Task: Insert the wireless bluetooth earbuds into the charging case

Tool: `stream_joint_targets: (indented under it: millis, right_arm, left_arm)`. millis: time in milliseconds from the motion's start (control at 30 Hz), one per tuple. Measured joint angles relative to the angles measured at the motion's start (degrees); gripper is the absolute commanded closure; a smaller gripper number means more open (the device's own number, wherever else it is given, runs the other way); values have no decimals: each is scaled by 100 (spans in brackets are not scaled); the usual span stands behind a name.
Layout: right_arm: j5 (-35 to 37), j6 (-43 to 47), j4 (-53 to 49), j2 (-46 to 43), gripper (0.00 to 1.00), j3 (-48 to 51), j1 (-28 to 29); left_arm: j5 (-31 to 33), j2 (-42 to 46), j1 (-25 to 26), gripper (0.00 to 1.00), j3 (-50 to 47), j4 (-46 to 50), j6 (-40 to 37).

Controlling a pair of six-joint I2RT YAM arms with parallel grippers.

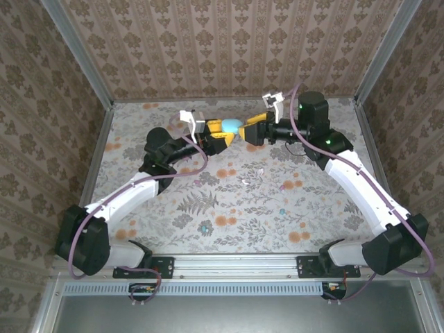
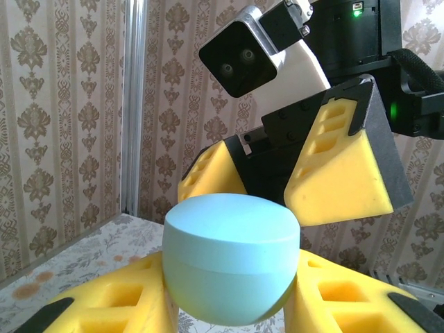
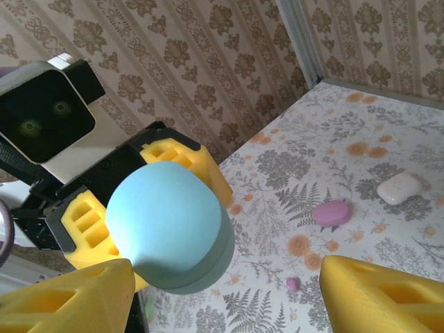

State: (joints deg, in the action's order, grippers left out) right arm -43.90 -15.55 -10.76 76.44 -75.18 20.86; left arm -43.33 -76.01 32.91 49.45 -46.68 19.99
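And there's the left end effector (image 2: 232, 312) pinching the teal charging case (image 2: 232, 260) above the counter (image 3: 361, 132), right end effector (image 3: 222, 305) wide open and empty, facing that case, pink earbud (image 3: 293, 284), pink case (image 3: 331, 213), white case (image 3: 399, 188) down below it

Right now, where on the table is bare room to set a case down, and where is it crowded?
Bare-looking: the near table strip between both arm bases. Crowded: far middle, where the left gripper holds the teal case before the open right gripper.
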Motion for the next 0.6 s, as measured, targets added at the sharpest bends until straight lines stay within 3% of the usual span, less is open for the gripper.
stream_joint_targets:
  millis: [267,600]
  right_arm:
    - [-319,-4,35,66,28,-44,52]
    - [-107,179,-133,109,29,-168,79]
  left_arm:
    - [35,0,13,62,-11,-103,61]
    - [39,0,13,63,-31,-247,103]
